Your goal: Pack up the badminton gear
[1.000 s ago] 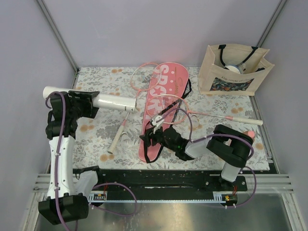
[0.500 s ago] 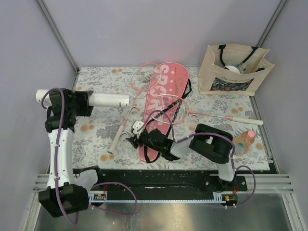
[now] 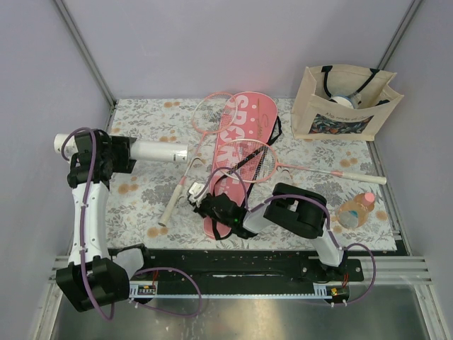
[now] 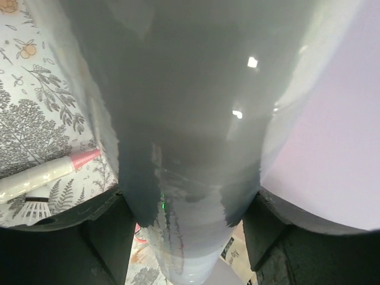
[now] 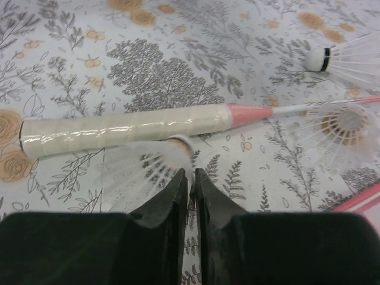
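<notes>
While the left gripper (image 3: pixel 117 152) clamps the long white plastic tube (image 3: pixel 159 150) level over the table's left side, the right gripper (image 5: pixel 190 175) sits low at the white-wrapped handle (image 5: pixel 124 127) of a thin pink-framed racket (image 5: pixel 249 111).
Right fingers (image 5: pixel 172 196) nearly together, thin slit; cannot tell if they nip the white feather shuttlecock (image 5: pixel 142 166) lying against that handle. Grey floral-print tablecloth (image 3: pixel 141 117), pale lilac walls. Only the overhead view shows more than an edge of the long pink "SPORT" racket cover (image 3: pixel 248 113).
</notes>
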`<state>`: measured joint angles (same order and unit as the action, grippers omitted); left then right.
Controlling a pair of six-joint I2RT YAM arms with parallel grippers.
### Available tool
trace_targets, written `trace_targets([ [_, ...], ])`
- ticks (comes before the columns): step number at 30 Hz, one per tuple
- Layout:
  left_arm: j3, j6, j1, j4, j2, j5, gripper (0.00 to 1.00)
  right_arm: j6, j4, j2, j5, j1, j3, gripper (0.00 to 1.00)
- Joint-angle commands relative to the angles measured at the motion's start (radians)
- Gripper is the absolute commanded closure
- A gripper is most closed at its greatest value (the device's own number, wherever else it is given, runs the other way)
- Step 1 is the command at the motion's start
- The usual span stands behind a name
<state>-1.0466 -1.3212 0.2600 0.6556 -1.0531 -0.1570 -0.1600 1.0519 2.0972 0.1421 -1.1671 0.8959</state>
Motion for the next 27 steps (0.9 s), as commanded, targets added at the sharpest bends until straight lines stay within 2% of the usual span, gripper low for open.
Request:
trace_targets([
  [1, -0.004, -0.001, 0.018, -0.007, -0.002, -0.019, 0.59, -0.032, 0.140, -0.052, 0.109, -0.009, -0.037, 0.91],
  [2, -0.006, 0.007, 0.021, -0.005, -0.001, -0.030, 0.59, -0.027, 0.142, -0.084, 0.116, -0.011, -0.054, 0.98],
  [3, -0.006, 0.016, 0.019, -0.004, 0.001, -0.048, 0.59, -0.016, 0.138, -0.115, 0.123, -0.009, -0.072, 1.00],
  [10, -0.023, 0.135, 0.025, -0.008, -0.034, -0.202, 0.59, 0.034, 0.126, -0.461, 0.154, -0.009, -0.290, 1.00],
  [14, -0.012, 0.157, 0.025, -0.017, -0.061, -0.303, 0.59, -0.033, 0.111, -0.643, 0.201, -0.009, -0.429, 1.00],
  [17, 0.019, 0.165, 0.025, -0.060, -0.073, -0.407, 0.59, -0.073, 0.097, -0.765, 0.166, -0.009, -0.508, 1.00],
  [22, 0.039, 0.218, 0.025, -0.083, -0.067, -0.499, 0.57, -0.102, 0.000, -0.902, 0.057, -0.009, -0.517, 1.00],
  [27, 0.049, 0.275, 0.022, -0.085, -0.097, -0.593, 0.57, -0.159, -0.059, -0.919, -0.002, -0.011, -0.454, 1.00],
])
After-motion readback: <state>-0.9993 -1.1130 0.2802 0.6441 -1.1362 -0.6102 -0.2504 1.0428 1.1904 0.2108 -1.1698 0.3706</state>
